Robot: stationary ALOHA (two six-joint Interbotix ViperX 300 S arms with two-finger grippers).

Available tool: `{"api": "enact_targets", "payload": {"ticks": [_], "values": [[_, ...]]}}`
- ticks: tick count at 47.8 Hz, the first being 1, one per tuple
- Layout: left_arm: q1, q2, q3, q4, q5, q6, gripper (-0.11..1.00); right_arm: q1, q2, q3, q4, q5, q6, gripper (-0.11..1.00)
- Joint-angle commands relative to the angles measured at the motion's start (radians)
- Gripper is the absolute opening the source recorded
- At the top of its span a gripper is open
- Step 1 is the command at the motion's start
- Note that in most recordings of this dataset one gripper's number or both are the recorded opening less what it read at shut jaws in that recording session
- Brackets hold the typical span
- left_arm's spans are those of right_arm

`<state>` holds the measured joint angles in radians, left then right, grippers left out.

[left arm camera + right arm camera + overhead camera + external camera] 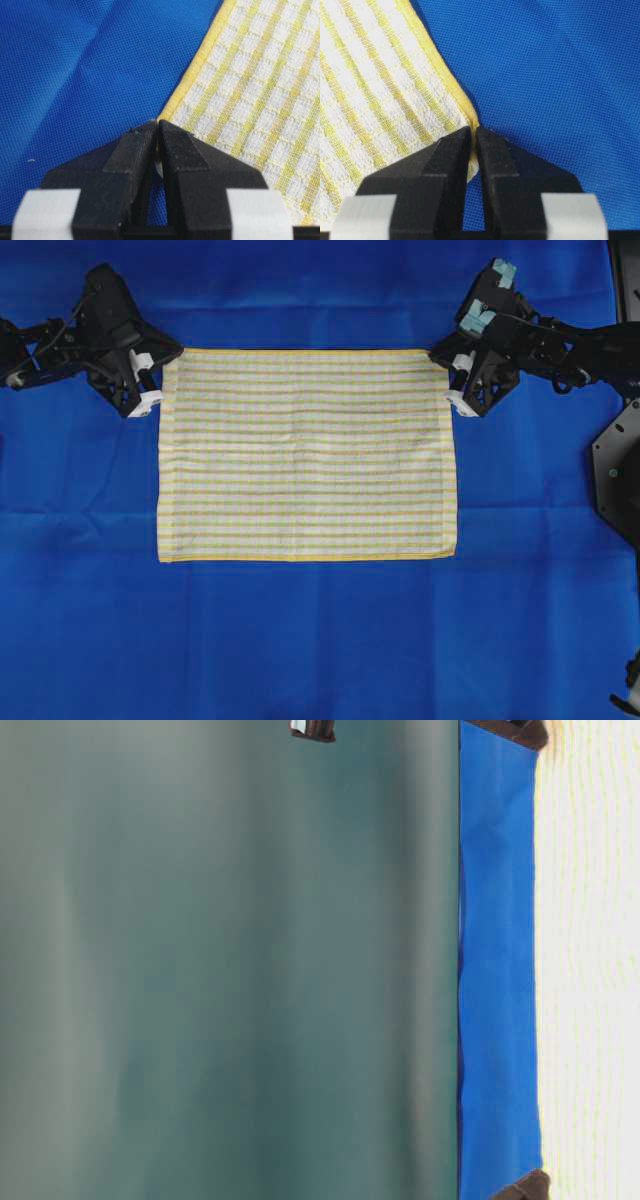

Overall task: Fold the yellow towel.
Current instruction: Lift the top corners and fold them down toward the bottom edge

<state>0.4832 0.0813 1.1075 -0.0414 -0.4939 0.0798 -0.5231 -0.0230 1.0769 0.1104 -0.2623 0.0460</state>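
Pinching yellow towel (306,455) corners, both fingers (137,150) closed

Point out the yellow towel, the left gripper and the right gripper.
Yellow towel (305,455): overhead view, middle of the flat checked cloth.
Left gripper (158,129): left wrist view, between the fingertips shut on the towel's hem.
Right gripper (473,132): right wrist view, between the fingertips shut on the towel's hem.

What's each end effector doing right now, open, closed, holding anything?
Left end effector: closed on the yellow towel at its side hem.
Right end effector: closed on the towel's opposite side hem.
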Motion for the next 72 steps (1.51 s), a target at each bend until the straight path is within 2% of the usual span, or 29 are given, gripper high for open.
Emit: {"api": "enact_targets", "payload": {"ticks": [1, 19, 47, 57, 62, 72], "values": [[0.003, -0.023, -0.014, -0.002, 0.014, 0.006, 0.02, -0.003, -0.023, -0.009, 0.015, -0.009, 0.002, 0.06], [0.003, -0.210, -0.057, -0.002, 0.204, 0.051, 0.02, -0.003, -0.158, -0.002, 0.035, 0.029, 0.002, 0.06], [-0.005, -0.272, -0.048, -0.002, 0.229, 0.048, 0.02, -0.002, -0.199, 0.008, 0.066, 0.071, 0.002, 0.06], [-0.084, -0.350, -0.028, -0.002, 0.273, 0.034, 0.02, 0.040, -0.299, 0.034, 0.091, 0.129, 0.002, 0.06], [-0.132, -0.376, -0.011, -0.002, 0.275, 0.028, 0.02, 0.083, -0.357, 0.051, 0.098, 0.150, 0.003, 0.06], [-0.238, -0.425, 0.021, -0.002, 0.275, -0.035, 0.02, 0.187, -0.440, 0.095, 0.138, 0.181, 0.009, 0.06]]}}
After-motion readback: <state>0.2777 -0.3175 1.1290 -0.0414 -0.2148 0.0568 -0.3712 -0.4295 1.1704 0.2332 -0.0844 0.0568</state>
